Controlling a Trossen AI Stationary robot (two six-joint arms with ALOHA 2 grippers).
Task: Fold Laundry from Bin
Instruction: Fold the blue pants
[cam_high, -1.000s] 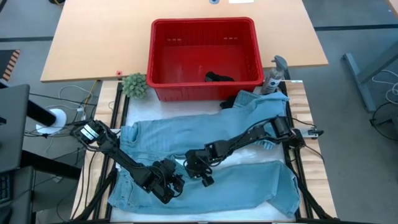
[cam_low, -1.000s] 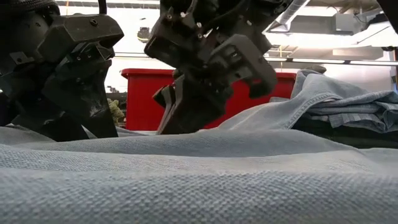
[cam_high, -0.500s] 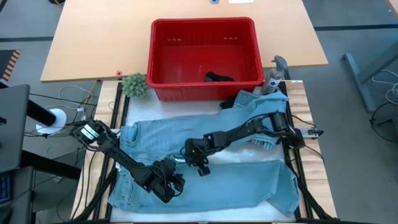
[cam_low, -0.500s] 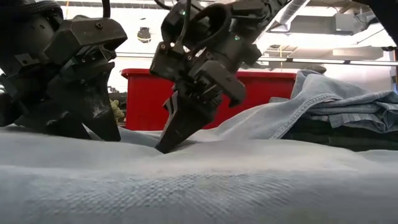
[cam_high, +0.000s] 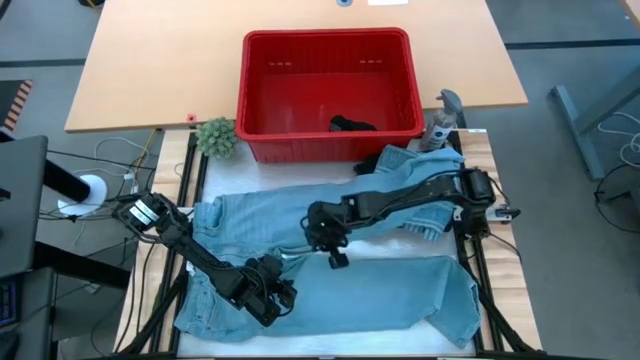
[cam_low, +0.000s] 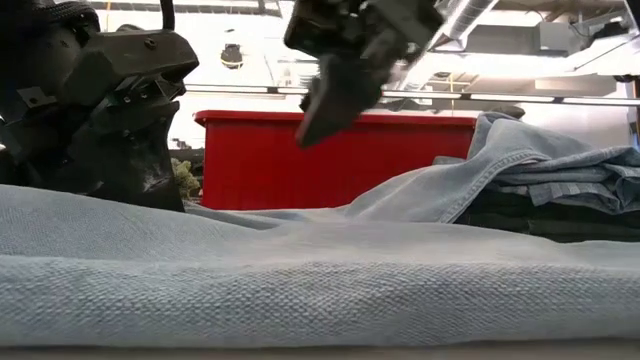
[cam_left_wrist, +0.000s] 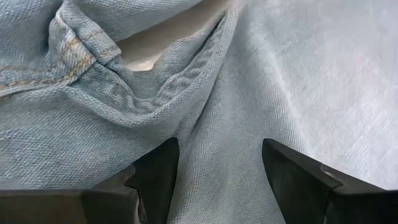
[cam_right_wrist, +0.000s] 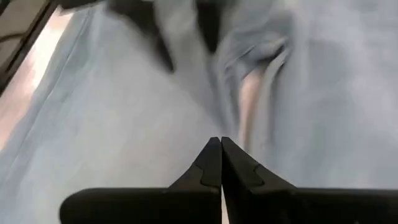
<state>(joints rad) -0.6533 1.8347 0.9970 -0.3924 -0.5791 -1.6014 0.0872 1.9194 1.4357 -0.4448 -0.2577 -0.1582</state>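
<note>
Light blue jeans lie spread flat across the table, legs toward the right edge. My left gripper is down on them near the crotch seam, open, with denim between its fingers. My right gripper hangs shut above the gap between the two legs, holding nothing; the low view shows its tip clear of the cloth. The red bin stands at the far side with a black garment lying on its floor. My left gripper stands slanting down on the jeans' near leg, just beside the crotch seam. Its two spread fingers are on a single flat spread of denim, which lies on the table. A ridge of cloth hides the fingertips in the low view.
A small green plant sits left of the bin. More light blue denim is heaped at the far right, beside a spray bottle. The black frame rails run along the table's sides.
My right gripper, shut all along, has risen off the jeans, where its tip was dug into the cloth, and drawn a little toward the far edge. The denim under it has settled flat. The left gripper has kept still.
</note>
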